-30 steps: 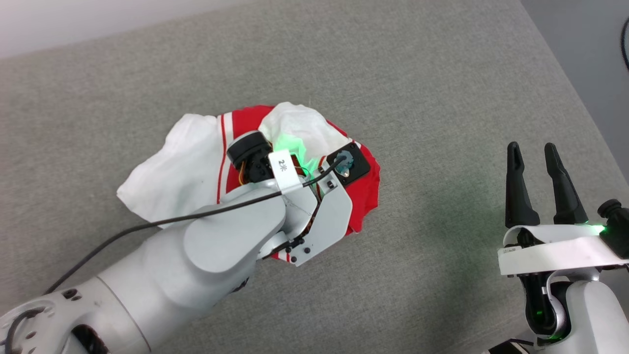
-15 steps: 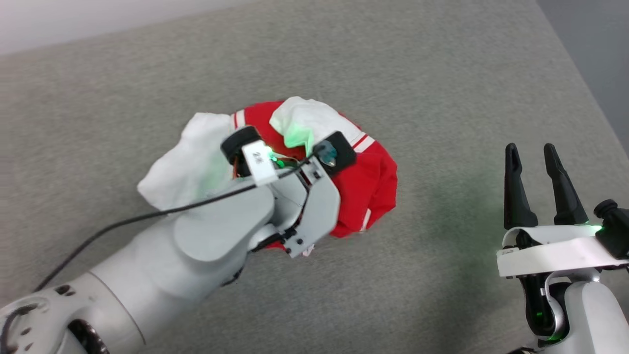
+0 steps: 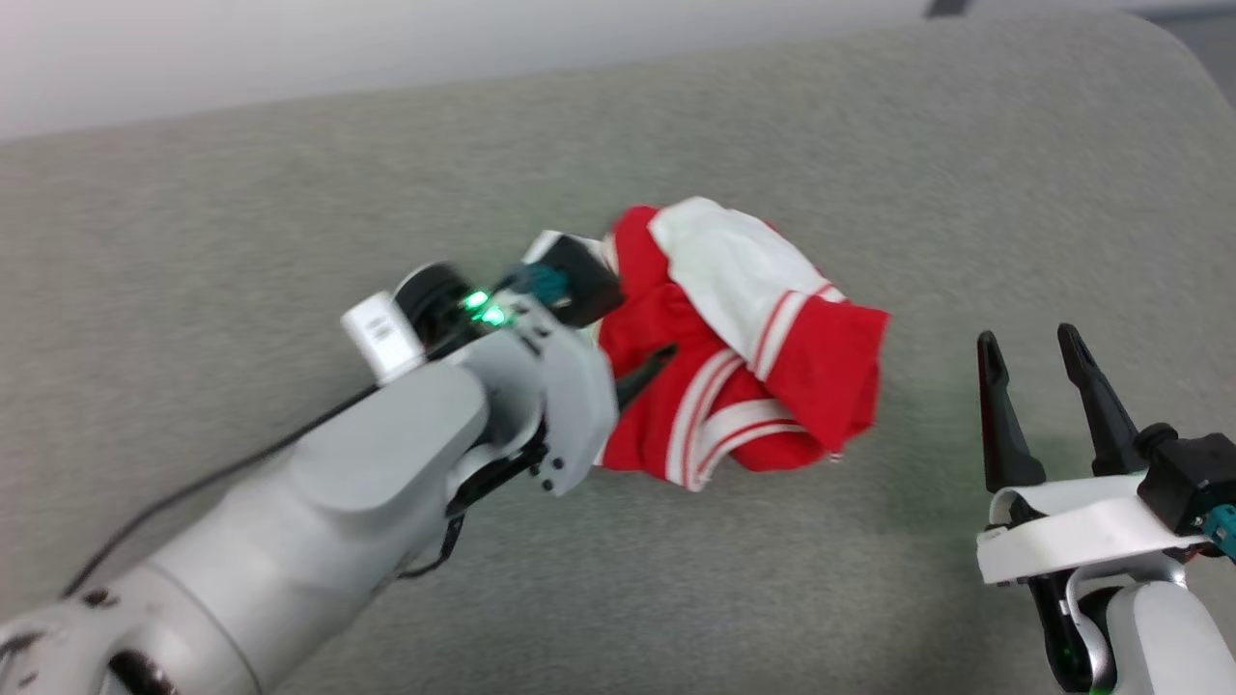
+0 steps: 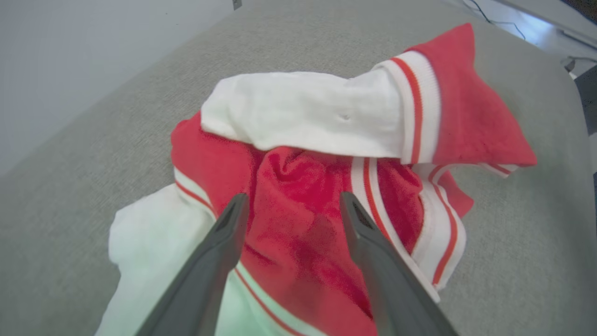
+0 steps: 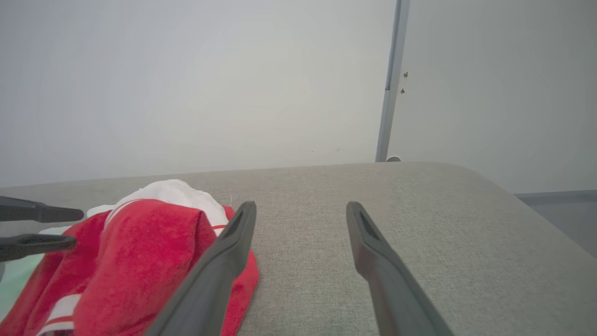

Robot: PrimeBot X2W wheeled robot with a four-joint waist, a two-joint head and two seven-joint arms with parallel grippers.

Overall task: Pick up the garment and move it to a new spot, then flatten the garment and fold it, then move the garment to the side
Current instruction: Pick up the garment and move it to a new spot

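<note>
You've got the garment (image 3: 763, 376) lying in a crumpled heap near the middle of the grey pad (image 3: 290, 193). The red part is all bunched up, w/ a white sleeve (image 4: 303, 116) folded over the top & striped trim (image 3: 715, 425) at the near edge. Your L gripper (image 4: 293, 198) is right at the heap, its two fingers spread wide, red cloth under the gap, nothing pinched. Your R gripper (image 3: 1025, 338) is off to the right, well apart from the cloth, fingers wide too, holding nothing.
</note>
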